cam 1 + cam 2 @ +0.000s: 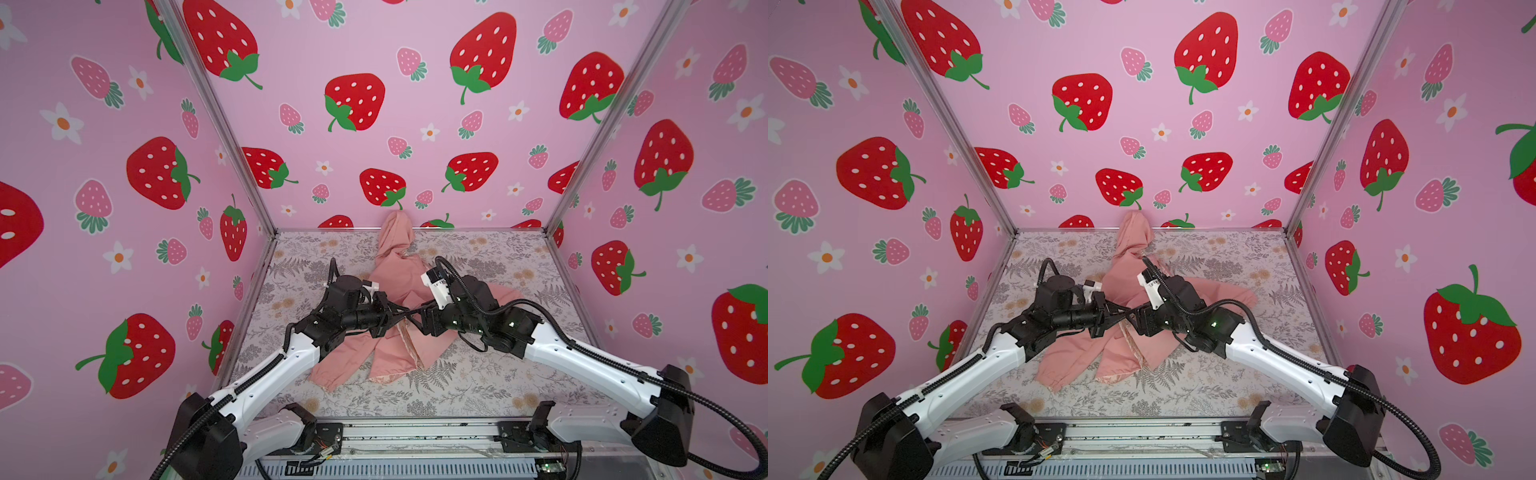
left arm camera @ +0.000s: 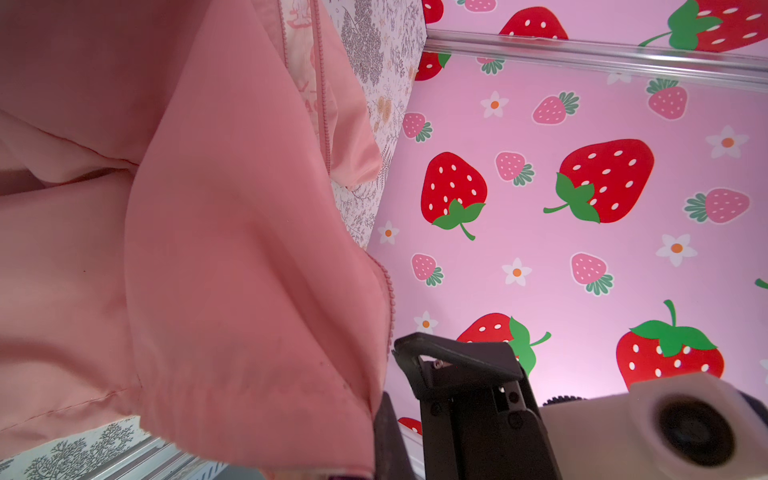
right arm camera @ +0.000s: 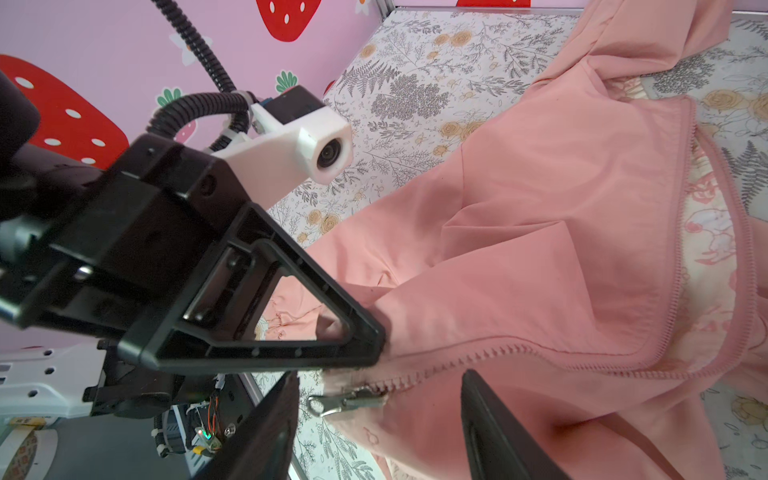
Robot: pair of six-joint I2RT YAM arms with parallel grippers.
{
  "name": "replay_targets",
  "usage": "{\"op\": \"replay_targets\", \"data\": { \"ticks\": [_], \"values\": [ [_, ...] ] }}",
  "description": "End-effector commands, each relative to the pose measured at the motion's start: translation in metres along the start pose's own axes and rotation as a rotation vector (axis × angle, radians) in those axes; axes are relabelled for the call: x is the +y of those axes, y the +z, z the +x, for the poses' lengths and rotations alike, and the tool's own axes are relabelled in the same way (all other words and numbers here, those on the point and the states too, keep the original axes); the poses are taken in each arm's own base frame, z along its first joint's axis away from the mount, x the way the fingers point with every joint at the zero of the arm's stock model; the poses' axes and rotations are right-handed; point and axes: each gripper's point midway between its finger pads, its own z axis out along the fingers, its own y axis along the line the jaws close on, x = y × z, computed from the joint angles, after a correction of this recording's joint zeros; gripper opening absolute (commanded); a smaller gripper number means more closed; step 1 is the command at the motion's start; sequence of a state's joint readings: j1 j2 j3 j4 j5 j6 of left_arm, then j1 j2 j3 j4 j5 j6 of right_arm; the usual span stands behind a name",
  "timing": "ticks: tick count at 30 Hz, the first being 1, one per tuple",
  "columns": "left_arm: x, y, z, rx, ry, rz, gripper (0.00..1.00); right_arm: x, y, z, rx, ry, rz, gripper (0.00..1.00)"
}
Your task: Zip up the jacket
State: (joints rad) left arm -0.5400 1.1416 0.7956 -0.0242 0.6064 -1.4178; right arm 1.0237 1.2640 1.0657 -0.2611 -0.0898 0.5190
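Pink panel walls (image 1: pixel 415 62) with big red strawberry print on three sides. Flat table top (image 1: pixel 478 386) under a grey-and-tan floral cover. Mid-table, salmon-pink hooded fabric jacket (image 1: pixel 395 286) lying spread: hood toward the back wall with its tip against it, one sleeve out to the right behind the arm, the other sleeve with its gathered cuff toward near-left, hem toward the near edge. Front open, cream lining with pink print (image 3: pixel 706 232) showing between the two tooth rows. White-and-black left arm (image 1: pixel 270 374) and right arm (image 1: pixel 582 361) reaching in from the near corners, meeting over the jacket's lower front in both top views. Black left gripper (image 3: pixel 376 353), jaws together, pinching the jacket's front edge just beside the zipper's bottom end. Black right gripper (image 3: pixel 374 415), jaws apart, straddling the same edge with one finger (image 3: pixel 257 440) on either side of the slider, closed on nothing. Pink zipper teeth (image 3: pixel 681 249) unjoined along most of the length, rows converging near the left gripper. Smallest: silver metal zipper pull (image 3: pixel 345 402) at the bottom end, between the right fingers, apparently touching neither.
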Motion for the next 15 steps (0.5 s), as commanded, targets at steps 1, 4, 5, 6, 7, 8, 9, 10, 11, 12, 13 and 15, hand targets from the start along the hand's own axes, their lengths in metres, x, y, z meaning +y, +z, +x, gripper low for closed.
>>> {"op": "replay_targets", "data": {
  "ticks": [1, 4, 5, 6, 7, 8, 9, 10, 11, 12, 13, 15],
  "values": [
    [-0.023, -0.004, 0.001, 0.012, 0.028, 0.047, 0.00, 0.000, -0.001, -0.002, 0.011, -0.055, 0.065, 0.69],
    [-0.023, -0.003, 0.001, 0.014, 0.029, 0.048, 0.00, 0.002, 0.002, 0.002, 0.029, -0.079, 0.101, 0.71],
    [-0.023, -0.003, 0.001, 0.015, 0.029, 0.048, 0.00, 0.003, 0.002, 0.003, 0.034, -0.088, 0.111, 0.71],
    [-0.024, -0.003, 0.001, 0.014, 0.029, 0.049, 0.00, 0.003, 0.003, 0.003, 0.038, -0.096, 0.125, 0.71],
    [-0.024, -0.003, 0.001, 0.015, 0.030, 0.050, 0.00, 0.002, 0.004, 0.005, 0.046, -0.103, 0.140, 0.71],
    [-0.024, -0.004, 0.001, 0.015, 0.029, 0.050, 0.00, 0.002, 0.005, 0.004, 0.048, -0.109, 0.155, 0.71],
    [-0.024, -0.004, 0.001, 0.016, 0.029, 0.050, 0.00, 0.002, 0.006, 0.006, 0.057, -0.118, 0.165, 0.71],
    [-0.024, -0.003, 0.002, 0.017, 0.029, 0.050, 0.00, 0.003, 0.006, 0.006, 0.059, -0.125, 0.174, 0.70],
    [-0.024, -0.003, 0.002, 0.017, 0.030, 0.050, 0.00, 0.003, 0.008, 0.007, 0.063, -0.132, 0.181, 0.70],
    [-0.024, -0.004, 0.002, 0.018, 0.030, 0.051, 0.00, 0.003, 0.008, 0.007, 0.063, -0.136, 0.184, 0.70],
    [-0.024, -0.003, 0.002, 0.017, 0.030, 0.052, 0.00, 0.004, 0.009, 0.007, 0.063, -0.138, 0.186, 0.70],
    [-0.024, -0.003, 0.001, 0.017, 0.029, 0.052, 0.00, 0.004, 0.009, 0.008, 0.067, -0.144, 0.191, 0.67]
  ]
}}
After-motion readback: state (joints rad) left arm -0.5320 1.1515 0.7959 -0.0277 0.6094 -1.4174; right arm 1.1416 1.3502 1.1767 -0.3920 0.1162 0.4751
